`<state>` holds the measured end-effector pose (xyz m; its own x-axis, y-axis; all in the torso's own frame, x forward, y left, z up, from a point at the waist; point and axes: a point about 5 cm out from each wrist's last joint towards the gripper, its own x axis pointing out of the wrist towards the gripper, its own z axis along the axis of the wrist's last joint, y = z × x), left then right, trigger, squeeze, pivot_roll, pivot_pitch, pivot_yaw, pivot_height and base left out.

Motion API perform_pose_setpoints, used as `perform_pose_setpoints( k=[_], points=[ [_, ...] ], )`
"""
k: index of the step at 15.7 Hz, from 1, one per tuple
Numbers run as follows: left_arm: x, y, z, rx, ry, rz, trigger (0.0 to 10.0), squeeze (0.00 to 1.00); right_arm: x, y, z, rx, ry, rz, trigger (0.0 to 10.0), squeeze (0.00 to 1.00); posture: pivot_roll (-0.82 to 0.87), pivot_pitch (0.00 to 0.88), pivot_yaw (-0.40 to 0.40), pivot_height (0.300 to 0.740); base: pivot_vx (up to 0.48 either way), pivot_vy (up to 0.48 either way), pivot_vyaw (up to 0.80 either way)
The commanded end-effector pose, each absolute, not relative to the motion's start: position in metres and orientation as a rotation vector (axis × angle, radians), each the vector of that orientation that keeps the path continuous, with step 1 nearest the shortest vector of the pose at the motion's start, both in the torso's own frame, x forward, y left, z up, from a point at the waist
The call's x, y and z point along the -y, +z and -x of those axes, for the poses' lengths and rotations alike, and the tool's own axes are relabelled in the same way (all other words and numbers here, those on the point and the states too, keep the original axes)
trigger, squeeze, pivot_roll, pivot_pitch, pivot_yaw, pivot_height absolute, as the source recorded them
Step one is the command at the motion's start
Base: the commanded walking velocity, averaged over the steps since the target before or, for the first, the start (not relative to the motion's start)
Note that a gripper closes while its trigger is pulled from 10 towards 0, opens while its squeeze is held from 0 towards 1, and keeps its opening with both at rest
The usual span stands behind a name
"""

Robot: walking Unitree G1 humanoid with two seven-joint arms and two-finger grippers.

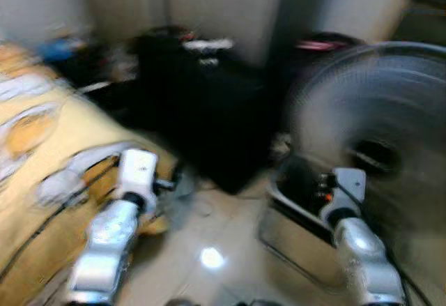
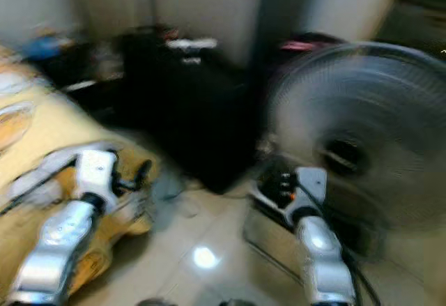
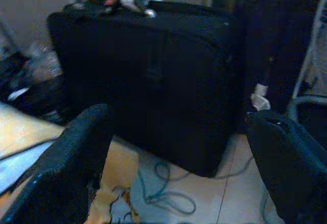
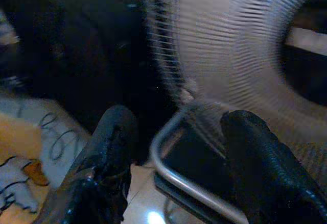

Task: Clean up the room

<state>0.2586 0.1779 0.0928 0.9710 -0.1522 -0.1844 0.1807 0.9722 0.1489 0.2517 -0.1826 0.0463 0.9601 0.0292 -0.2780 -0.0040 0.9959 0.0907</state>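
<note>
The head views are smeared, which I judge means I am walking or turning, so the sound way to carry on is to slow down, let the picture settle, and pick one item before I reach.

Largest ahead of my right tool (image 4: pixel 173 157) is the standing fan (image 1: pixel 380 135), its round grille just beyond the fingertips and its metal base tube (image 4: pixel 168 147) crossing the gap between the two fingers. That tool stands wide and holds nothing. I would keep that arm clear of the grille and the base while I move.

Straight beyond my left tool (image 3: pixel 173 168), well apart from it, stands the black suitcase (image 3: pixel 153 81), upright on the tiled floor (image 1: pixel 216 229), with small things I cannot identify lying on its top. This tool is also spread wide and empty.

Beside my left tool, on its outer side, lies the yellow bedding (image 1: pixel 49 159) with a printed pattern; its corner hangs just below the left finger.

Smaller still, a cable (image 3: pixel 163 193) lies in loops on the floor between my left tool and the foot of the suitcase. I judge it the nearest loose clutter, though what the tidying wants lifted is not settled here. A tangle like that will drag and snag, so a grip on a bunched part would serve best.
</note>
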Motion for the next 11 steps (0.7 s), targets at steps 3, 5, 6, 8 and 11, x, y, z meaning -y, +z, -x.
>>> perform_pose_setpoints(
  k=[3,5,6,8,11],
  points=[
    [-0.174,0.095,-0.261,-0.143,-0.18,-0.152,10.0,0.0,0.191,0.052,-0.25,-0.233,-0.002,-0.082,10.0,0.0,0.04,0.013,0.009,0.74,0.0,0.0,-0.8],
    [-0.173,0.097,-0.263,-0.13,-0.185,-0.136,10.0,0.0,0.194,0.054,-0.25,-0.204,-0.012,-0.076,10.0,0.0,0.04,0.016,0.011,0.74,0.0,0.0,-0.8],
    [-0.172,0.097,-0.264,-0.128,-0.186,-0.134,10.0,0.0,0.195,0.055,-0.251,-0.192,-0.016,-0.075,10.0,0.0,0.03,0.018,0.013,0.74,0.0,0.0,-0.79],
    [-0.172,0.098,-0.267,-0.124,-0.192,-0.125,10.0,0.0,0.194,0.059,-0.251,-0.163,-0.006,-0.054,10.0,0.0,0.03,0.02,0.018,0.74,0.0,0.0,-0.39],
    [-0.172,0.097,-0.269,-0.125,-0.193,-0.121,10.0,0.0,0.197,0.058,-0.249,-0.17,-0.02,-0.036,10.0,0.0,0.02,0.024,0.022,0.74,0.0,0.0,0.0]
  ],
)
